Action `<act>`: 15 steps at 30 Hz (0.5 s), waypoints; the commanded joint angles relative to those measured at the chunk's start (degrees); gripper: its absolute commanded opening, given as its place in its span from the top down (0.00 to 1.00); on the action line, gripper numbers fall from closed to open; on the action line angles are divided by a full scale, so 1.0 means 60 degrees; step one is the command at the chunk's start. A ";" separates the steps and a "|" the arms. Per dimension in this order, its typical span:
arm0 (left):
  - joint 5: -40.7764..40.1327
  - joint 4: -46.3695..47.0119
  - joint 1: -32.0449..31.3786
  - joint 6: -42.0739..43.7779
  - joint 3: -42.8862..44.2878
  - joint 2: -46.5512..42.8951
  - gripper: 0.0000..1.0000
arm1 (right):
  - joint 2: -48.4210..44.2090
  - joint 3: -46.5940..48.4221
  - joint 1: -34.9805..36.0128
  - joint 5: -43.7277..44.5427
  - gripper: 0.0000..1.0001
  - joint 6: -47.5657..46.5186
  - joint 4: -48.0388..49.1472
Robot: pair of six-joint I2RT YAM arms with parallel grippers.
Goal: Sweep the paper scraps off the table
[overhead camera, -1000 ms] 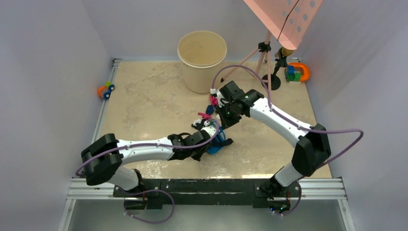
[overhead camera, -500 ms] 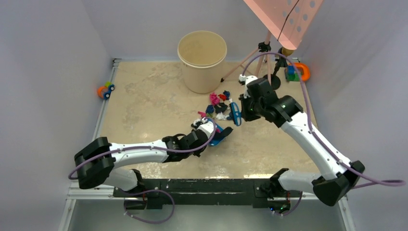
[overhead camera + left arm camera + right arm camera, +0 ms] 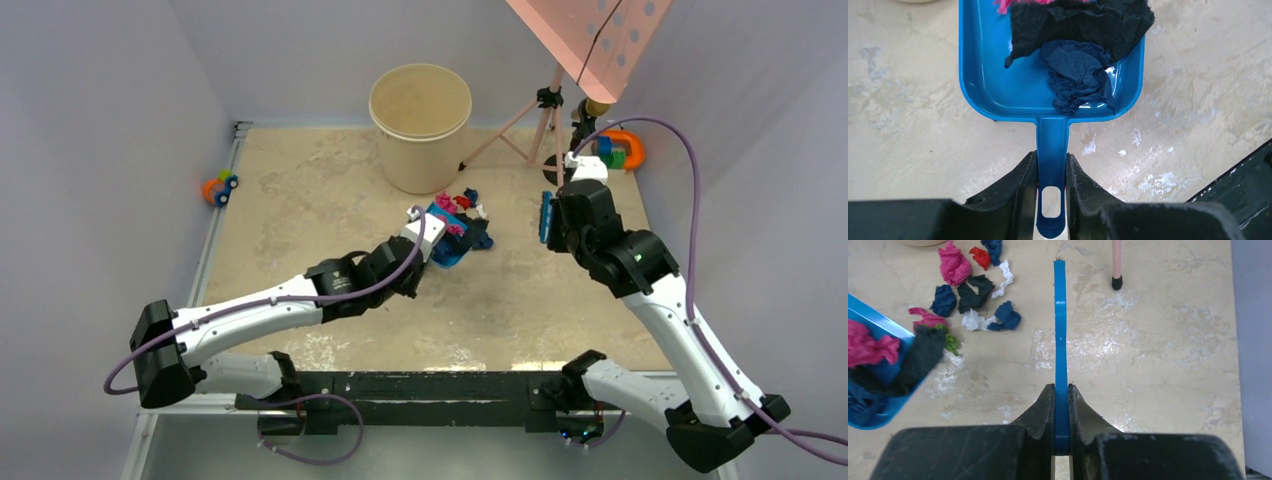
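Note:
My left gripper is shut on the handle of a blue dustpan. The pan holds black, dark blue and pink paper scraps. In the top view the dustpan is held up above the table just in front of the bucket. My right gripper is shut on a thin blue brush, seen edge-on. Several loose paper scraps, pink, red, black, white and dark blue, lie left of the brush. From above, my right gripper is well right of the scraps.
A beige bucket stands at the back centre. A pink tripod stand is behind my right gripper, and one of its feet is just right of the brush tip. The toy car sits at the left edge. The coloured blocks with the orange ring sit at the back right.
My left arm has lifted the dustpan off the table, over the scrap pile, and some scraps now lie in it. My right arm has swung the brush right, away from the pile.

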 commanded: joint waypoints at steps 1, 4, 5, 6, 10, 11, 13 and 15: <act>0.0228 -0.1268 0.0655 0.0035 0.1408 -0.0121 1.00 | -0.0267 -0.0084 -0.0041 0.0561 1.00 0.0266 0.0095; 0.0522 -0.2186 0.1246 0.0173 0.2501 0.0140 1.00 | -0.0404 -0.0115 -0.0038 0.0581 1.00 0.0256 -0.0030; 0.0562 -0.2425 0.1423 0.0278 0.2879 0.0254 1.00 | -0.0464 -0.0155 -0.0041 0.0581 1.00 0.0245 -0.0053; 0.0580 -0.2636 0.1557 0.0384 0.3318 0.0376 1.00 | -0.0514 -0.0178 -0.0037 0.0557 1.00 0.0233 -0.0074; 0.0880 -0.3559 0.2213 0.0790 0.5469 0.1258 1.00 | -0.0689 -0.0346 -0.0044 0.0386 1.00 0.0247 -0.0133; 0.1043 -0.3825 0.2425 0.0868 0.6075 0.1551 1.00 | -0.0725 -0.0381 -0.0036 0.0324 1.00 0.0245 -0.0141; 0.1500 -0.4227 0.2881 0.0980 0.7144 0.2167 1.00 | -0.0806 -0.0437 -0.0034 0.0202 1.00 0.0304 -0.0167; 0.2017 -0.4495 0.3380 0.1019 0.8159 0.2826 1.00 | -0.0935 -0.0514 -0.0040 0.0040 1.00 0.0379 -0.0174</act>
